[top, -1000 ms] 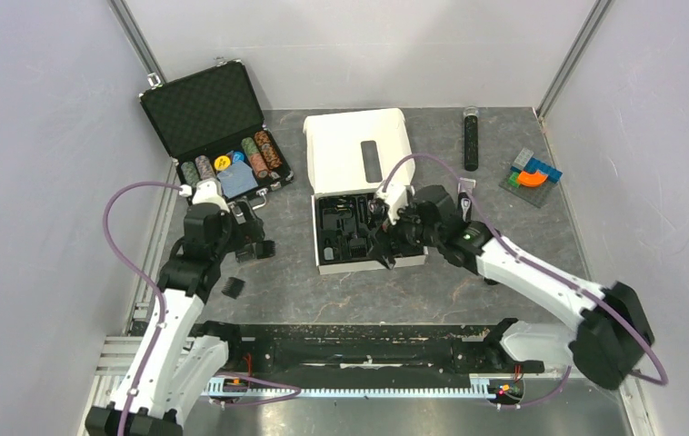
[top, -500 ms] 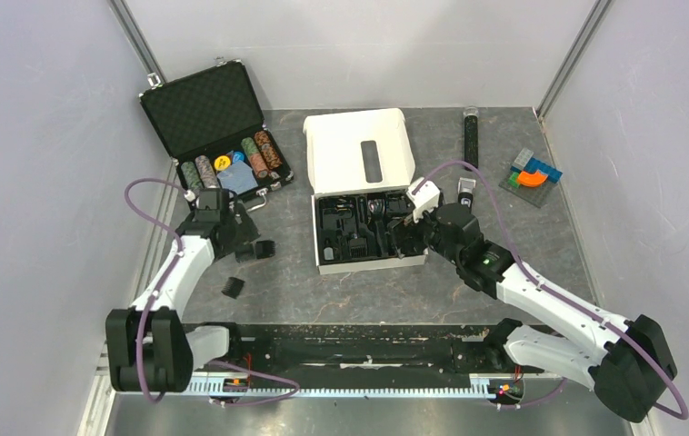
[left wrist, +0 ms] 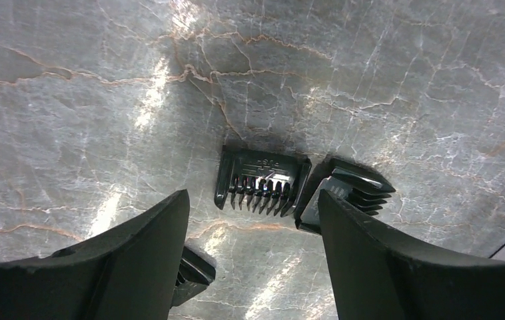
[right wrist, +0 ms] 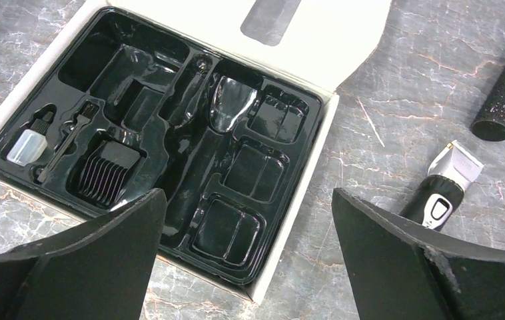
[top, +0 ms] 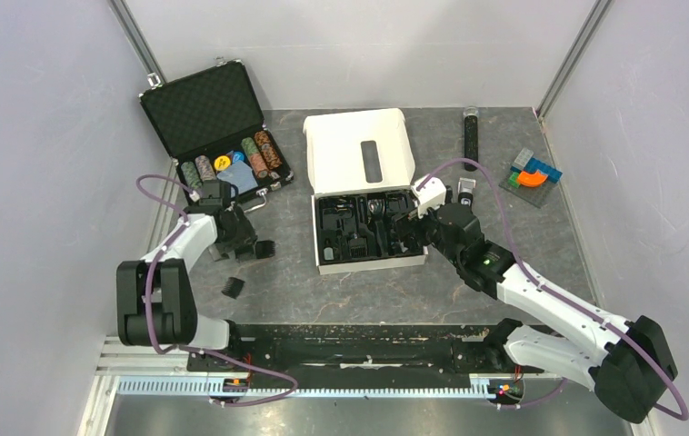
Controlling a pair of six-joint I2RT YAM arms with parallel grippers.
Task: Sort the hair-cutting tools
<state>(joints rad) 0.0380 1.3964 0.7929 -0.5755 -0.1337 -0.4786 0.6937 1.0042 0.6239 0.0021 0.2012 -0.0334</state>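
Three black comb attachments lie on the grey table at the left. In the left wrist view one comb point(left wrist: 261, 181) lies teeth toward me, a second point(left wrist: 346, 193) lies right of it, and a third point(left wrist: 193, 273) peeks from behind my left finger. My left gripper point(left wrist: 253, 200) hangs open just above them, nothing between its fingers; from above it point(top: 237, 238) sits by the pair of combs point(top: 264, 248), with one comb point(top: 232, 287) lying nearer. The hair clipper point(right wrist: 443, 190) lies right of the white box point(right wrist: 303, 220). My right gripper point(right wrist: 248, 197) stands open and empty over the box's near right corner.
The box's black tray point(right wrist: 250, 170) holds another comb point(right wrist: 106, 170), a small bottle point(right wrist: 26, 145) and a brush point(right wrist: 70, 143). An open chip case point(top: 223, 136) stands at the back left. A black stick point(top: 471, 138) and coloured blocks point(top: 532, 173) lie at the back right.
My left arm has folded back and its gripper has dropped closer to the combs, jaws narrowing a little. My right gripper drew back from the tray to its right edge.
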